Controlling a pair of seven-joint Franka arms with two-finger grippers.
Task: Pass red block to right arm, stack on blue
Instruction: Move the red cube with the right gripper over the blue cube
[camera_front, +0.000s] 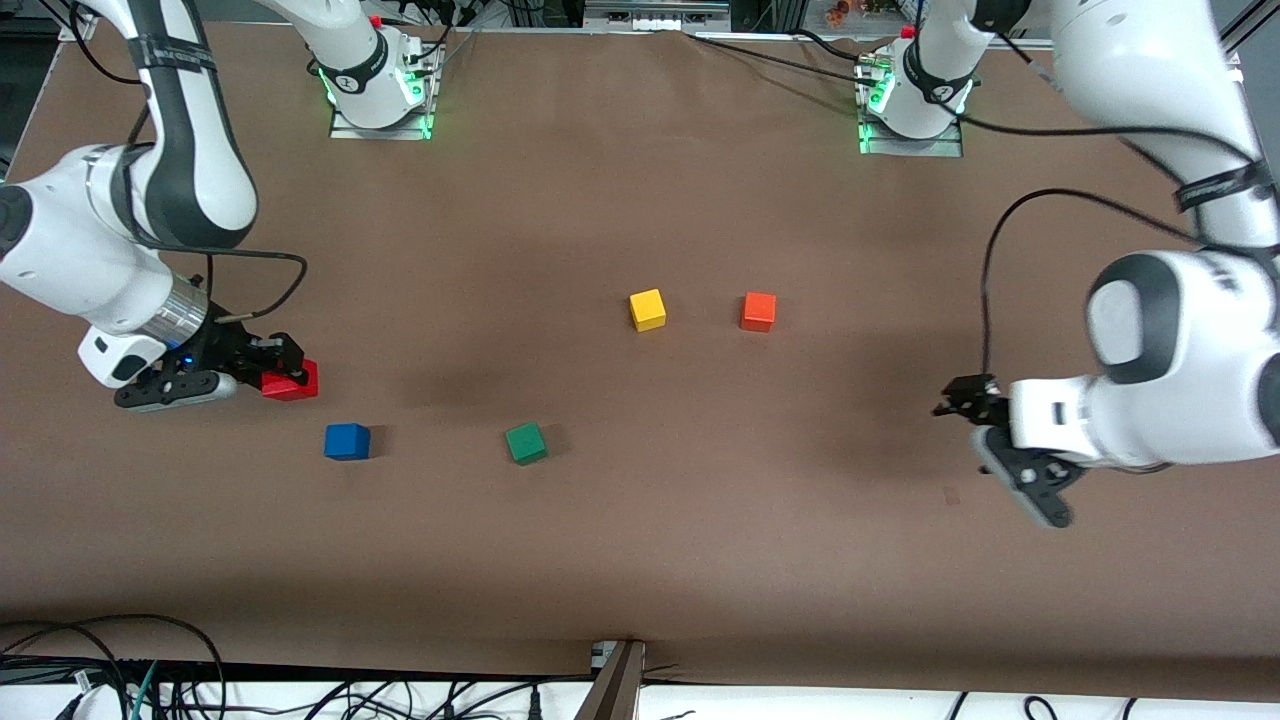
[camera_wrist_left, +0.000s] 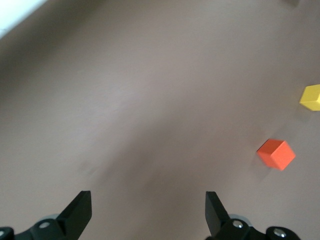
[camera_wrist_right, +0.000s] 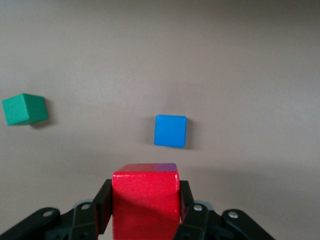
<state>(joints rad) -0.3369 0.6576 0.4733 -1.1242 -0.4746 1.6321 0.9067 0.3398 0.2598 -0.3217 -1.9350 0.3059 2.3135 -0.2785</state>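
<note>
My right gripper (camera_front: 283, 378) is shut on the red block (camera_front: 292, 381), held high over bare table at the right arm's end. In the right wrist view the red block (camera_wrist_right: 145, 200) sits squarely between the black fingers (camera_wrist_right: 103, 205) of the right gripper (camera_wrist_right: 145, 195). The blue cube (camera_front: 347, 441) rests on the table close beside it, apart from it and uncovered; the blue cube (camera_wrist_right: 170, 131) shows just ahead of the red one. My left gripper (camera_front: 990, 445) hangs open and empty over bare table at the left arm's end, its fingers (camera_wrist_left: 80, 210) wide apart around the gripper's middle (camera_wrist_left: 148, 205).
A green cube (camera_front: 526, 442) (camera_wrist_right: 25, 109) lies beside the blue one toward the table's middle. A yellow cube (camera_front: 648, 309) (camera_wrist_left: 311, 97) and an orange cube (camera_front: 758, 311) (camera_wrist_left: 276, 154) sit side by side mid-table, farther from the front camera. Brown table covering (camera_front: 640, 560) spreads around.
</note>
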